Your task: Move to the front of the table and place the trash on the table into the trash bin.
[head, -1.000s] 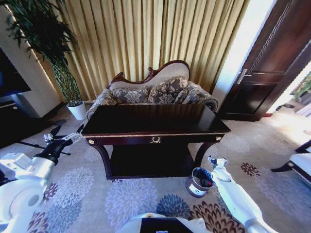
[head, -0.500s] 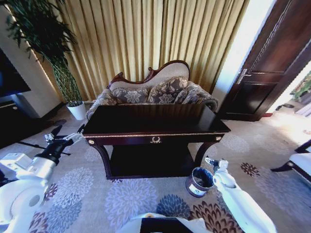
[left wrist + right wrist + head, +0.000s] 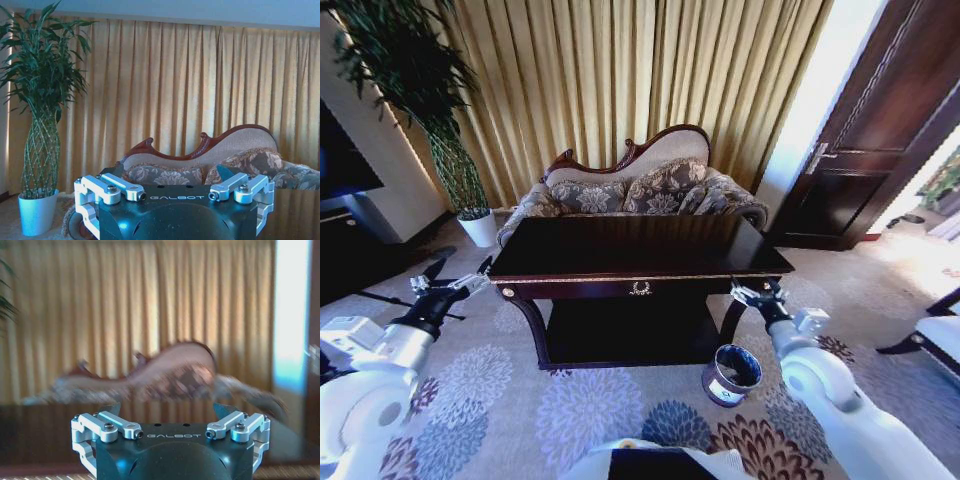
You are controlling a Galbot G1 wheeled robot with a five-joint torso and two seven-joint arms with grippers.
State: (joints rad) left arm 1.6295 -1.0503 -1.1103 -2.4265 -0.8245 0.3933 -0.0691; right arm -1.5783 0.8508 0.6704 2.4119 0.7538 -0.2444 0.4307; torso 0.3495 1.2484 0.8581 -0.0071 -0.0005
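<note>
The right gripper [image 3: 752, 293] is up by the desk's [image 3: 640, 250] front right corner, jaws open and empty. The bin [image 3: 730, 373] sits on the carpet below. The left gripper [image 3: 450, 283], jaws open, is off the desk's left end.

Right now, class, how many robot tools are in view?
2. The left tool hovers off the table's left front corner; the right tool is near its right front corner.

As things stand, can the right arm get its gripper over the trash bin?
Probably yes. The right gripper, open, sits by the table's front right corner, well above the trash bin on the carpet, with nothing between them.
</note>
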